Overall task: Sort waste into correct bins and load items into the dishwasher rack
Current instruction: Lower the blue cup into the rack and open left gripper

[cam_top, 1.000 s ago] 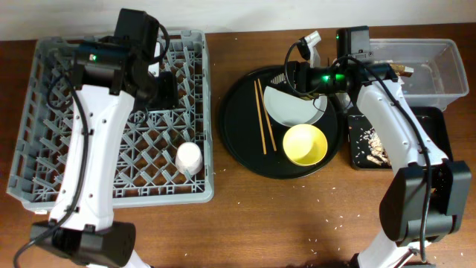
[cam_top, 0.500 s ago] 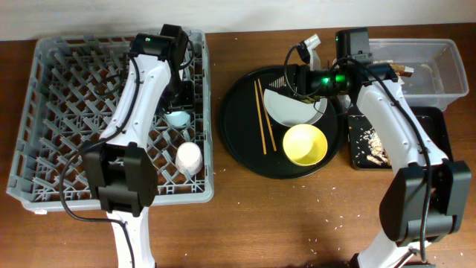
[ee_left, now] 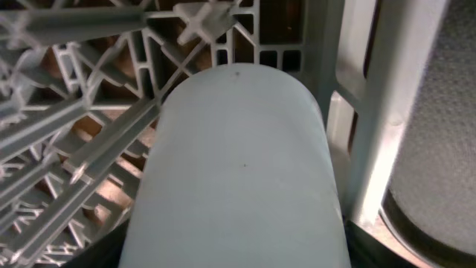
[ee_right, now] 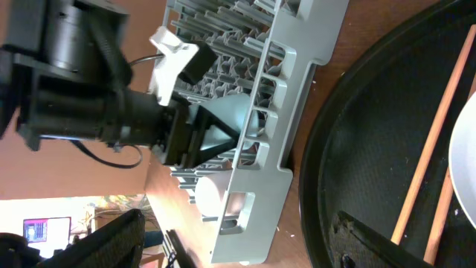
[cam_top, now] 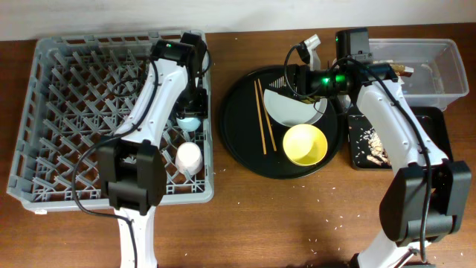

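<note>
My left gripper (cam_top: 191, 112) is opening around the small blue cup (cam_top: 190, 122), low inside the grey dishwasher rack (cam_top: 67, 126) at its right wall. The cup fills the left wrist view (ee_left: 238, 149) between the jaws (ee_left: 234, 257). The pale cup (cam_top: 189, 157) stands upside down in the rack just in front of it. My right gripper (cam_top: 295, 77) is open and empty above the far edge of the pale plate (cam_top: 294, 106). The chopsticks (cam_top: 262, 115) and the yellow bowl (cam_top: 305, 144) lie on the round black tray (cam_top: 238, 141).
The clear tub (cam_top: 446, 82) stands at the back right with a brown wrapper (cam_top: 404, 71) at its rim. The shallow black tray (cam_top: 435, 134) in front of it holds tan scraps (cam_top: 372, 145). The right wrist view shows the rack wall (ee_right: 286, 119) and the round tray's rim (ee_right: 320, 171).
My left arm has swung right and forward across the rack with the blue cup, down to the rack's right wall. The right arm has not moved.
</note>
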{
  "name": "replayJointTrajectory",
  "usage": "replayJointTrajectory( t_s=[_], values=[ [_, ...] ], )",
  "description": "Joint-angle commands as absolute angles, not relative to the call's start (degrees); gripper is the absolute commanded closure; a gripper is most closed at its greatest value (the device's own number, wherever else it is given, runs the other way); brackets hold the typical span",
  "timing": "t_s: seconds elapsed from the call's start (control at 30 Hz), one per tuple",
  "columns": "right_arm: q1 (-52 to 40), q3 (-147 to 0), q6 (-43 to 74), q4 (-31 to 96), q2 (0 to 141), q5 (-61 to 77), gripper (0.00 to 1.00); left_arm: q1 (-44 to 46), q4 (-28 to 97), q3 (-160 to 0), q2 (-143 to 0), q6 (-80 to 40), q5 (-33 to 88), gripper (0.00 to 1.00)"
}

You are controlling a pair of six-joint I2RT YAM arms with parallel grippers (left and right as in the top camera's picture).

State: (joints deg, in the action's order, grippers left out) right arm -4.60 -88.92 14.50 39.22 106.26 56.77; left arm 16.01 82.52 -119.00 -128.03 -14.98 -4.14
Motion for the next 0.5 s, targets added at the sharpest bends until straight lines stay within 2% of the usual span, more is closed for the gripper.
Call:
replayJointTrajectory(
  t_s=[0.0, 0.13, 0.3, 0.43, 0.47],
  values=[
    [-4.8, -88.9, 13.7, 39.4, 106.2, 56.2, 0.20, 15.9, 82.0, -118.4, -129.6, -15.6, -5.0, 0.18],
    [-4.8, -88.9, 13.7, 40.2, 106.2, 52.0, 0.20, 15.9, 81.7, -119.4, -129.5, -15.6, -5.0, 0.17],
    [-4.8, -88.9, 12.2, 41.3, 103.5, 48.6, 0.20, 15.9, 90.4, -133.8, -129.5, -14.7, -5.0, 0.17],
    [-4.8, -88.9, 9.8, 50.0, 93.1, 19.9, 0.14, 16.2, 96.7, -150.3, -129.3, -11.9, 0.6, 0.17],
    [-4.8, -88.9, 9.8, 52.3, 89.7, 14.7, 0.06, 16.3, 96.7, -152.8, -129.1, -10.5, 5.9, 0.17]
  ],
)
